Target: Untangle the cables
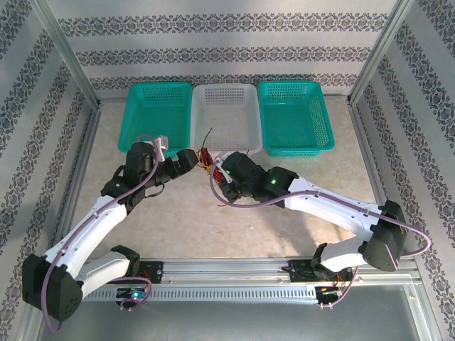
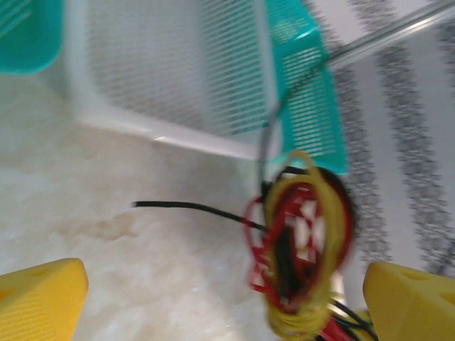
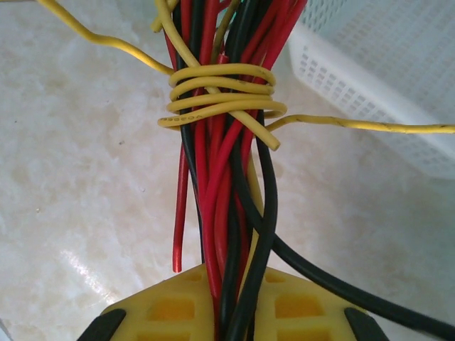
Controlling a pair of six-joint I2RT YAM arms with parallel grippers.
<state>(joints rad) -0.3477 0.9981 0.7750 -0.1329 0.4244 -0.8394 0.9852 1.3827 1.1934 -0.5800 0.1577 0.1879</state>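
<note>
From above, a pale marbled table [image 1: 213, 227] carries 3 baskets in a row along its far edge: a teal basket [image 1: 158, 114] on the left, a white basket [image 1: 226, 117] in the middle, and a second teal basket [image 1: 295, 117] on the right. Both arms reach in from the near corners and meet just in front of the white basket. The cables [image 1: 205, 159], a small knot of red, black and yellow strands, sit between the left gripper [image 1: 190, 162] and the right gripper [image 1: 222, 172]. 1 thin black strand pokes up over the white basket's near rim.

In the left wrist view, the left gripper [image 2: 224, 305] has its jaws spread wide, with 2 yellow fingertips [image 2: 39, 302] in the bottom corners and nothing between them touching. The cables [image 2: 298, 241] hang as a blurred loop of yellow and red toward the right finger, and 1 black end trails left over the table. The white basket [image 2: 178, 71] lies beyond, with the second teal basket [image 2: 313, 99] beside it.

In the right wrist view, the right gripper [image 3: 227, 302] pinches the cables [image 3: 227, 185] between its yellow fingers [image 3: 167, 302]. The bundle runs straight up from the jaws, red and black strands together. A yellow wire [image 3: 220, 92] coils around it about 4 times higher up, its ends straying left and right. A corner of the white basket [image 3: 384, 78] sits at the upper right.
</note>
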